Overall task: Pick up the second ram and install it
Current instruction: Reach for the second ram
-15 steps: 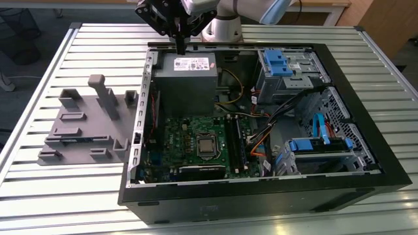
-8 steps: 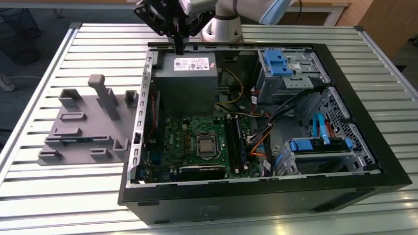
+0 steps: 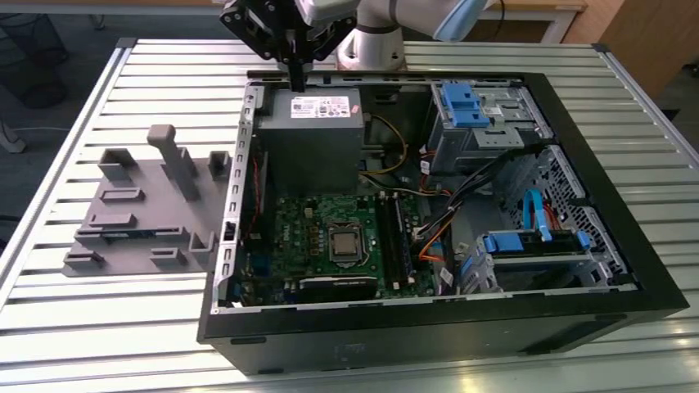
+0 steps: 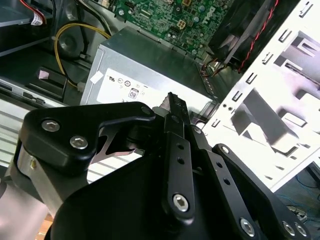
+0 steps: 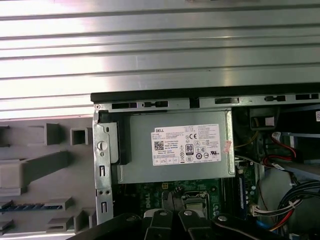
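Note:
The second ram (image 5: 25, 206) is a thin blue strip standing on edge in a slot of the grey holder block (image 3: 142, 205) on the table, at the exterior view's left of the open computer case. It also shows as a faint bluish line in the exterior view (image 3: 129, 233). My gripper (image 3: 296, 84) hangs over the back edge of the case, above the grey power supply (image 3: 309, 135), well away from the holder. Its black fingers (image 4: 172, 107) are shut together with nothing between them, and the gripper (image 5: 174, 216) points down toward the power supply.
The black case (image 3: 437, 327) lies open on a ribbed metal table (image 3: 131, 344). Inside are blue drive brackets (image 3: 470, 106), cable bundles (image 3: 480, 180) and a fan (image 4: 250, 25). A blue strip (image 5: 241, 192) stands in a slot beside the processor socket (image 3: 344, 243). The arm's base (image 3: 372, 45) is behind the case.

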